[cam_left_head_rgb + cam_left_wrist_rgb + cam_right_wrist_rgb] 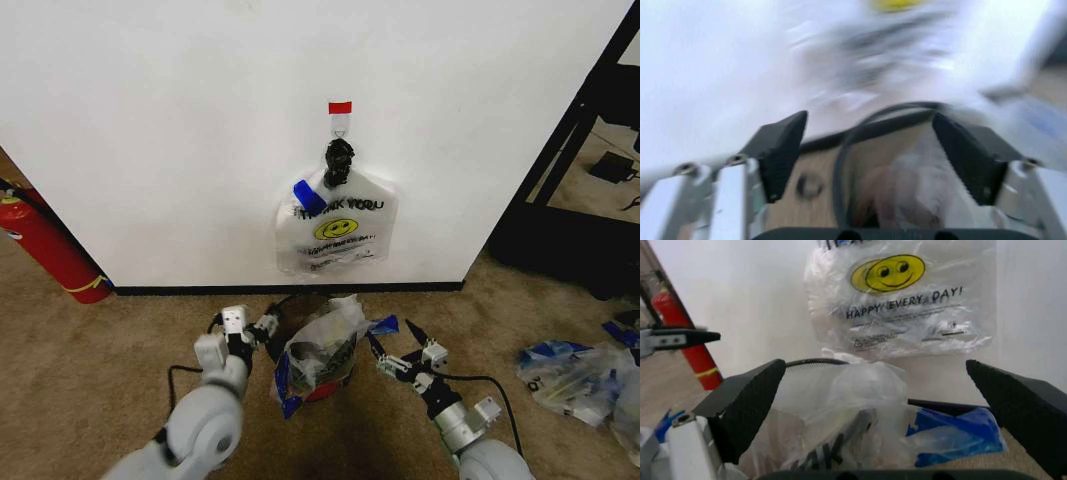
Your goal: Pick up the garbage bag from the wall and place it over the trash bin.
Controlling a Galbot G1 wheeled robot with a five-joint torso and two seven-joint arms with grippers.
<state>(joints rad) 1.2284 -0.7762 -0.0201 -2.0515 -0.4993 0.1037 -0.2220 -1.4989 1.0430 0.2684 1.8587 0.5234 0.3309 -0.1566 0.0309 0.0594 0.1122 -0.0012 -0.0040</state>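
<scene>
From the head camera, the large plain white wall (180, 130) with its black baseboard carries a small red-topped hook (340, 112), and from that hook hangs a white plastic bag printed with a yellow smiley face (338, 232), a strip of blue tape at its upper corner. On the brown carpet (90, 360) just in front of the baseboard stands the small round black mesh trash bin (318, 375), and the thin, crinkly clear garbage bag with blue tape patches (322, 350) is draped over and into it, bunched above the rim, one blue patch sticking out toward the right gripper. The left gripper (262, 330) sits just beside the bin's left rim, and the right gripper (392, 347) sits just beside its right rim, fingers spread. A red fire extinguisher (45, 245) leans at the wall's far left, and a heap of clear-and-blue bags (580, 375) lies on the carpet well to the right. In the left wrist view, the left gripper (870, 150) has its two black ribbed fingers (783, 150) parted wide and released, the bin's dark rim (860, 130) curving between them with pale plastic beside it. In the right wrist view, the right gripper (887, 405) is likewise spread, grasping nothing, its black fingers (747, 405) flanking the clear garbage bag (860, 405), whose blue patch (953, 432) lies near the far finger; the smiley bag (897, 295) hangs on the wall behind, and the extinguisher (687, 340) stands off to one side.
</scene>
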